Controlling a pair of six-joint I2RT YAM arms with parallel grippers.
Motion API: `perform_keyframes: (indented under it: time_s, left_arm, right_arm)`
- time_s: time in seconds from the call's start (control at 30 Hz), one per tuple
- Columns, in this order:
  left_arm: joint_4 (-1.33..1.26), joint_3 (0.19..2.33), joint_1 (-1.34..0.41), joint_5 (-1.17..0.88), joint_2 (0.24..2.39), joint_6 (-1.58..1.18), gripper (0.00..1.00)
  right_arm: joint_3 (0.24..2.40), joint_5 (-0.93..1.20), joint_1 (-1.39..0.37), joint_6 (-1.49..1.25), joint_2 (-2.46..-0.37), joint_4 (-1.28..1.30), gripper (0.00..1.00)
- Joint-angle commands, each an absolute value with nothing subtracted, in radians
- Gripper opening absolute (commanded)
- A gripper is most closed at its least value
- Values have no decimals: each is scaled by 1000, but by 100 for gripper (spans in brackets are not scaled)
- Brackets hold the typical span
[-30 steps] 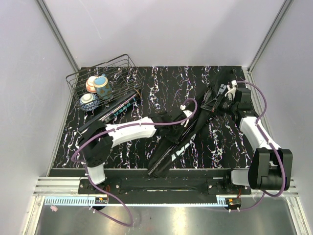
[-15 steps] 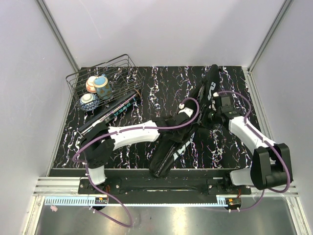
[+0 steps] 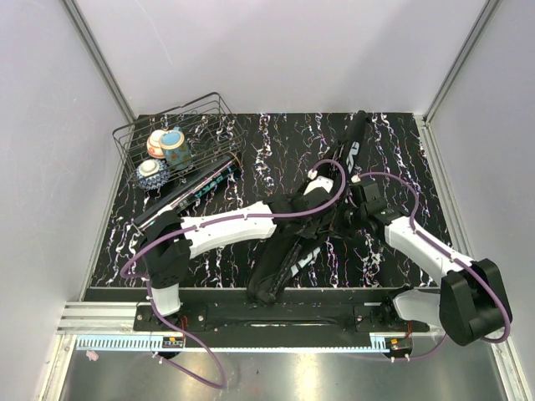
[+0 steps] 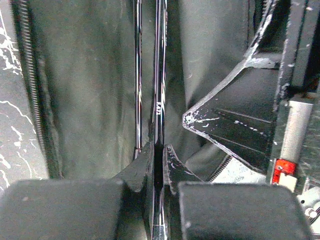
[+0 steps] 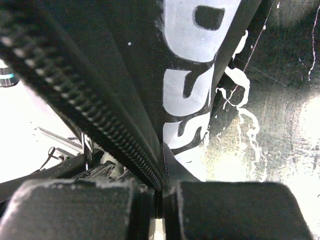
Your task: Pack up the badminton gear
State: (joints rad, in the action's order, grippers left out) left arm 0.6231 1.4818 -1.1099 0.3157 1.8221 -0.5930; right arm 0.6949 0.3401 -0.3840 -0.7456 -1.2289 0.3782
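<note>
The black racket bag (image 3: 288,251) lies slanted across the middle of the marbled table, its narrow end (image 3: 358,125) toward the back. My left gripper (image 3: 324,207) reaches into it. In the left wrist view this gripper (image 4: 159,152) is shut on a thin glossy racket shaft (image 4: 159,75). A second shaft (image 4: 137,75) runs beside it over the bag's lining (image 4: 90,90). My right gripper (image 3: 351,213) sits close by on the right. In the right wrist view it (image 5: 162,152) is shut on the bag's zippered edge (image 5: 75,100), next to the white lettering (image 5: 195,75). The long black tube (image 3: 196,188) lies at the left.
A black wire basket (image 3: 209,104) stands at the back left with three patterned bowls (image 3: 165,146) inside. The tube rests against its front. The two wrists are nearly touching above the bag. Purple cables (image 3: 393,180) loop over both arms.
My right gripper has come left and nearer, opened briefly, then shut on the bag's edge. The bag's far end has swung left. The left arm has stretched slightly farther right, still gripping the shaft.
</note>
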Motion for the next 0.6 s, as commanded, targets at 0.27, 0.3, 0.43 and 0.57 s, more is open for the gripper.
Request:
perform_keyframes:
  time_s: [0.27,0.3,0.43,0.57]
  left_arm:
    - [339,1445,-1037,38,1711,-83,0]
    - [328,1428,-1031,14,1706,-63,0]
    - [299,1375,-1009,-12,1712,-60,0]
    - [256,1382,-1012,84,1764,-252,0]
  right_arm:
    - [710,684,-327,-517,-1154,453,0]
    - [719,705,-318,-503,-1151,451,0]
    - [741,794,-270,-473,-1134,439,0]
    - [700,871,-268,-549,-1143,257,0]
